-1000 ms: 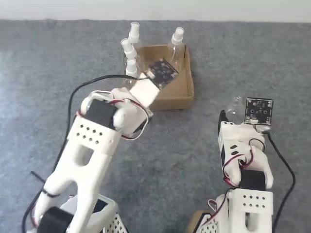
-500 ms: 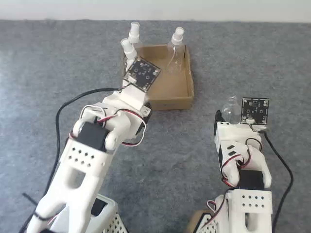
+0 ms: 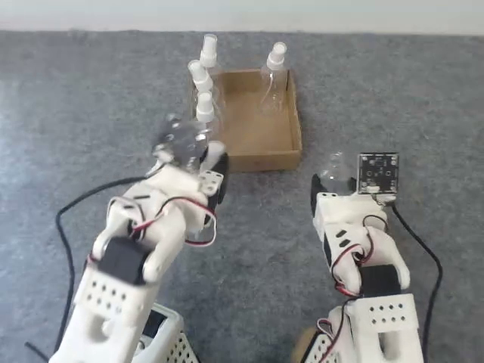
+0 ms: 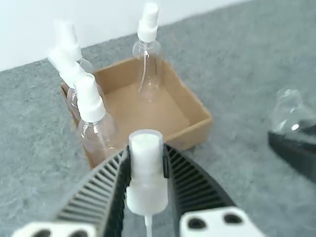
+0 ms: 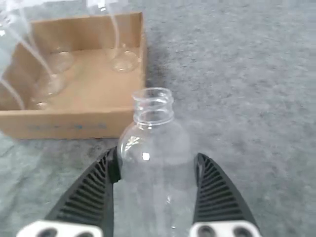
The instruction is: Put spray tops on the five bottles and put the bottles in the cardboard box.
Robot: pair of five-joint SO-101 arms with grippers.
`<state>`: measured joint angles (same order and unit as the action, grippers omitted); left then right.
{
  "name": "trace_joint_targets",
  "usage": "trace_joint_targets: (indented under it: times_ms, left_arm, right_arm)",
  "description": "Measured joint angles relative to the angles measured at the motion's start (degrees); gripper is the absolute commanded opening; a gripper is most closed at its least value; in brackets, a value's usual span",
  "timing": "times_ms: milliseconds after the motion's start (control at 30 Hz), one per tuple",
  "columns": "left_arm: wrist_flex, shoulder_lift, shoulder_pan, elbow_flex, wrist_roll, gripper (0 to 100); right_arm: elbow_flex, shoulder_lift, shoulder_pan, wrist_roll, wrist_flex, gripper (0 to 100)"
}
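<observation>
Inside cardboard box: four capped bottles, three by its left wall, one at far right corner. Near box's front left corner: left arm. Right of box's front: uncapped bottle in right gripper.

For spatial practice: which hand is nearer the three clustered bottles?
Left. The left hand is close by the clustered bottles; the right hand is off past the cardboard box's opposite side.

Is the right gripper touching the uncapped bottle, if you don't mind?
Touching. The right wrist view shows the right gripper pressing both sides of the uncapped bottle.
</observation>
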<state>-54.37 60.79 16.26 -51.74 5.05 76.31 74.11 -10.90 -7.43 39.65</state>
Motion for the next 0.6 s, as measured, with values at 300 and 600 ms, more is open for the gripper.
trace_joint_targets:
  times_ms: [300, 600]
  left_arm:
    - [4.04, 15.65, 0.0, -8.62, 5.27, 1]
    - [4.48, 25.76, 0.09, -11.69, 7.82, 1]
  right_arm:
    - [0.0, 0.0, -6.33, -0.53, 0.0, 3.8]
    - [0.0, 0.0, -10.37, -0.53, 0.0, 4.2]
